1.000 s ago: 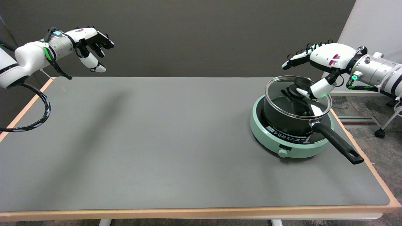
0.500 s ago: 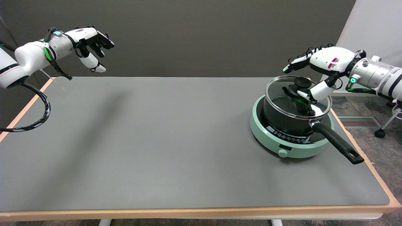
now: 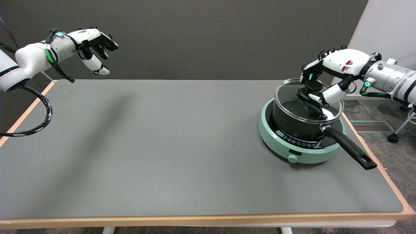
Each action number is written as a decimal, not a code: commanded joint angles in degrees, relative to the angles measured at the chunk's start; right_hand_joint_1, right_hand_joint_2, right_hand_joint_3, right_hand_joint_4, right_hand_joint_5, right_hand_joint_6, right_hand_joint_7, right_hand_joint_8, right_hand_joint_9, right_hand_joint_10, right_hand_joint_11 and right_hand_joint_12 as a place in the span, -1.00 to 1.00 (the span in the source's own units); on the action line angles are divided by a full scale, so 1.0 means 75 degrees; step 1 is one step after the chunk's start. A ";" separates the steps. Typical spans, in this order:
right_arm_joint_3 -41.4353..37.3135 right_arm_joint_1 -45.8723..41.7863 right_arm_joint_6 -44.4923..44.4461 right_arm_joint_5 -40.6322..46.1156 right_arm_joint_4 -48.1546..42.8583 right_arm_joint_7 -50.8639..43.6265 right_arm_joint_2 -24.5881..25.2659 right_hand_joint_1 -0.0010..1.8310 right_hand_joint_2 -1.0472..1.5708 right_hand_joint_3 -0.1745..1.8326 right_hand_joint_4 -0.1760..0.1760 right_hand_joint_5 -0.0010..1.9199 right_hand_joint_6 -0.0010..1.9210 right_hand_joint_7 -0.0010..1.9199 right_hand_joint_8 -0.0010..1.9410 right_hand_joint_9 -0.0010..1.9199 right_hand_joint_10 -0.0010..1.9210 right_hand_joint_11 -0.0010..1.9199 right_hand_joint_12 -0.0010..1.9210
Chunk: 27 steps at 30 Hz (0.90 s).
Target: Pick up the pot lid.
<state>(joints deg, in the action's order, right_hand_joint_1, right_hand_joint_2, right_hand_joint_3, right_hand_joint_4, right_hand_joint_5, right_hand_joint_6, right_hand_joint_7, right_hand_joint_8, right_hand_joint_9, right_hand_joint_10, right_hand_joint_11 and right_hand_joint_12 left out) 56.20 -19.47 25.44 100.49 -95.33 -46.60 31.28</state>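
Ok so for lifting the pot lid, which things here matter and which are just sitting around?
Part of the job:
- pot lid, glass, on the pot
- lid knob
- right hand, fingers around the knob

Just there:
- pot
- green cooktop
- left hand, idle
- table

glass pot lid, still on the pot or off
On: the glass pot lid sits level on the black pot's rim, with the robot hand around its black knob.
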 commanded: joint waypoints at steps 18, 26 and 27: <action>-0.0063 -0.0082 -0.0076 0.0051 -0.0137 -0.0044 0.0110 0.29 0.59 -0.50 0.22 -0.17 0.35 -0.07 0.27 -0.11 -0.11 -0.43 -0.01; -0.0080 -0.0114 -0.0076 0.0051 -0.0132 -0.0044 0.0137 0.29 0.56 -0.44 0.14 -0.17 0.35 -0.05 0.29 -0.09 -0.03 -0.40 0.00; -0.0080 -0.0114 -0.0076 0.0051 -0.0126 -0.0044 0.0137 0.29 0.56 -0.44 0.14 -0.17 0.35 -0.04 0.29 -0.10 -0.03 -0.40 0.00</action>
<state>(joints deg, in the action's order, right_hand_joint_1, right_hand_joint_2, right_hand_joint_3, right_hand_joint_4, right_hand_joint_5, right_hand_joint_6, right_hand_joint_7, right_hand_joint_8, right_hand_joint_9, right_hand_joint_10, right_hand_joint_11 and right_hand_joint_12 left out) 55.68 -20.08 24.92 100.79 -96.19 -46.84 31.90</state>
